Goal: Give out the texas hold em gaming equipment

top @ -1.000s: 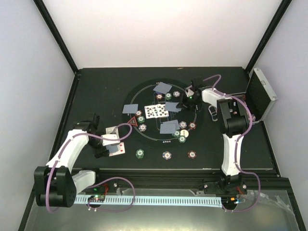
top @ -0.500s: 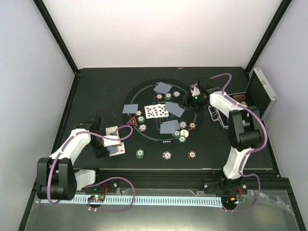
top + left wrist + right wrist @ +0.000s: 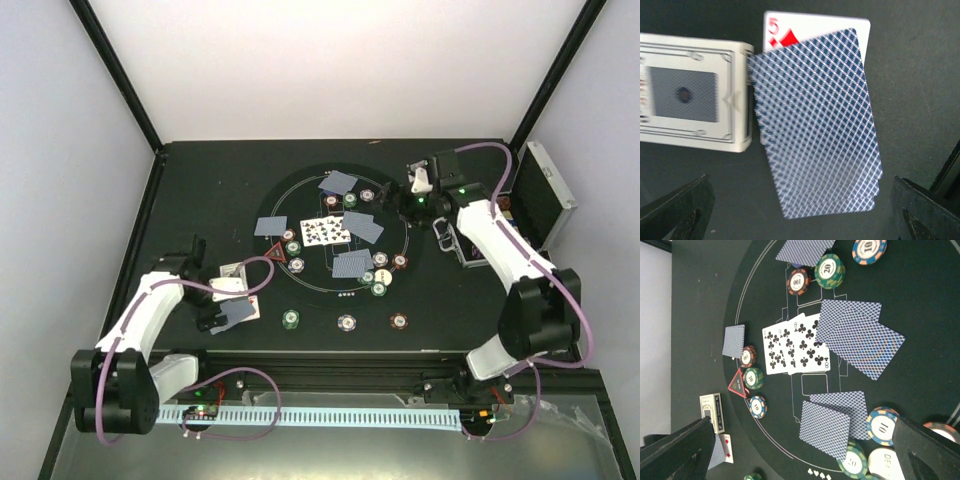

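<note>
A fanned stack of blue-backed playing cards (image 3: pixel 815 125) lies on the table over a face-up five of diamonds (image 3: pixel 782 35), next to a white card box (image 3: pixel 690 95). My left gripper (image 3: pixel 800 222) stands open just above them and holds nothing; in the top view the left gripper (image 3: pixel 214 310) is left of the mat. My right gripper (image 3: pixel 802 460) is open and empty, raised over the mat's right side (image 3: pixel 405 200). Three face-up club cards (image 3: pixel 795 342) lie mid-mat, with face-down pairs (image 3: pixel 840 422) around them. Also there are striped chips (image 3: pixel 829 270), a red triangle marker (image 3: pixel 738 384) and a white button (image 3: pixel 885 465).
The round black mat (image 3: pixel 300 200) fills the table's middle. Three chips (image 3: pixel 347 322) lie in a row in front of it. The open silver case (image 3: pixel 540 195) stands at the right edge, close behind my right arm.
My left jaws went from shut to open over the card stack. My right jaws opened too, and the right arm swung its elbow out to the right.
</note>
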`<state>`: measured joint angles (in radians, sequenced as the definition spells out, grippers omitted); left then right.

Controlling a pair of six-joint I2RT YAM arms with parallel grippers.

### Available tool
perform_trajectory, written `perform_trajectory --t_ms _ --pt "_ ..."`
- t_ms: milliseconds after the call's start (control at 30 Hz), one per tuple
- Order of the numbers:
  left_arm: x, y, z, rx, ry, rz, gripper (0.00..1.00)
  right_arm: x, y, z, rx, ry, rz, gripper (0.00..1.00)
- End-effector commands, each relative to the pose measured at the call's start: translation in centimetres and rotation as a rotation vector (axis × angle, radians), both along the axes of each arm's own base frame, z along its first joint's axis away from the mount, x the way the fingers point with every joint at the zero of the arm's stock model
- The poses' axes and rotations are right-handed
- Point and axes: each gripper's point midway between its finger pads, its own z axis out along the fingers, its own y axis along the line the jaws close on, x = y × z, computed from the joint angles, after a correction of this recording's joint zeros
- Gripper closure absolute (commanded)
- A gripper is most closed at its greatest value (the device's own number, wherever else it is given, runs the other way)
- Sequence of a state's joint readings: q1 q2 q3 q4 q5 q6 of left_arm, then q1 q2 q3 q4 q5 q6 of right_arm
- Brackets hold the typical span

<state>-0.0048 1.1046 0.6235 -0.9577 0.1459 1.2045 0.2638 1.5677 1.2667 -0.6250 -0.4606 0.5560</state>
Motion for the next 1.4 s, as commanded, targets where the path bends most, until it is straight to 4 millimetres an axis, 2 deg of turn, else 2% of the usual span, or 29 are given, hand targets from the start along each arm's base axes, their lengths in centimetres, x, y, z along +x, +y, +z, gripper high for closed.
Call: perform_trajectory --t_ms 0,100,167,300,400,467,500,567,633,733,767,833,900,967,1000,1033,1100,1200,1267,1367 --pt "0.4 -1.1 4.4 -0.079 -0.046 -0.007 0.01 -1.3 -2.0 2.5 -0.095 -0.062 -0.024 0.00" --pt "1.2 -1.8 7.6 -0.139 -0.111 0.013 0.01 -1.2 -4.3 4.1 -0.204 -0.134 -0.090 0.00" --pt "2.7 -2.5 10.2 -0.200 -0.189 0.057 0.01 -0.9 -7.2 5.4 -0.317 -0.203 -0.200 0.00" --pt "9.3 -3.5 16.5 -0.396 -0.449 0.268 0.01 -1.0 -13.4 8.1 -0.526 -0.461 -0.445 0.00" --pt "13.4 -3.5 19.4 -0.567 -0.630 0.409 0.01 -2.2 -17.4 9.3 -0.646 -0.692 -0.622 0.00" --pt "15.2 -2.9 18.3 -0.646 -0.727 0.505 0.01 -3.4 -19.3 9.0 -0.718 -0.795 -0.714 0.00" --pt "16.1 -2.3 18.2 -0.679 -0.802 0.546 0.01 -3.7 -20.2 9.5 -0.743 -0.856 -0.769 0.00" --pt "16.9 -1.3 17.0 -0.735 -0.906 0.618 0.01 -4.4 -21.7 8.0 -0.801 -0.855 -0.829 0.00" --pt "17.2 -1.0 14.9 -0.778 -0.948 0.655 0.01 -4.2 -22.6 6.5 -0.835 -0.833 -0.846 0.00" --pt "18.0 -1.0 12.0 -0.790 -0.911 0.680 0.01 -3.7 -23.3 4.7 -0.847 -0.851 -0.866 0.00" --pt "18.4 -0.8 11.7 -0.794 -0.914 0.695 0.01 -3.4 -23.3 4.2 -0.843 -0.864 -0.852 0.00" --pt "18.9 -0.5 12.2 -0.813 -0.933 0.722 0.01 -3.0 -23.7 3.2 -0.839 -0.879 -0.858 0.00" --pt "18.7 -0.8 12.8 -0.879 -0.962 0.712 0.01 -2.4 -23.8 2.0 -0.807 -0.889 -0.856 0.00" --pt "18.2 -1.8 12.5 -0.908 -0.978 0.641 0.01 -2.0 -23.9 0.6 -0.768 -0.887 -0.851 0.00" --pt "18.2 -1.5 11.7 -0.903 -0.988 0.668 0.01 -2.1 -23.7 -0.4 -0.766 -0.886 -0.834 0.00" --pt "18.4 -0.6 11.7 -0.900 -1.038 0.712 0.01 -2.2 -23.5 -0.9 -0.759 -0.906 -0.820 0.00" --pt "18.2 -0.5 11.8 -0.924 -1.091 0.700 0.01 -2.1 -22.2 -0.5 -0.733 -0.977 -0.746 0.00" --pt "18.7 -0.7 10.7 -0.876 -1.018 0.722 0.01 -1.6 -19.5 -1.6 -0.700 -1.050 -0.565 0.00" --pt "20.0 0.1 10.6 -0.848 -0.986 0.794 0.01 -0.9 -19.6 -1.3 -0.712 -1.042 -0.577 0.00" --pt "20.2 0.1 10.6 -0.845 -0.993 0.792 0.01 0.1 -20.1 -2.1 -0.690 -0.984 -0.564 0.00"
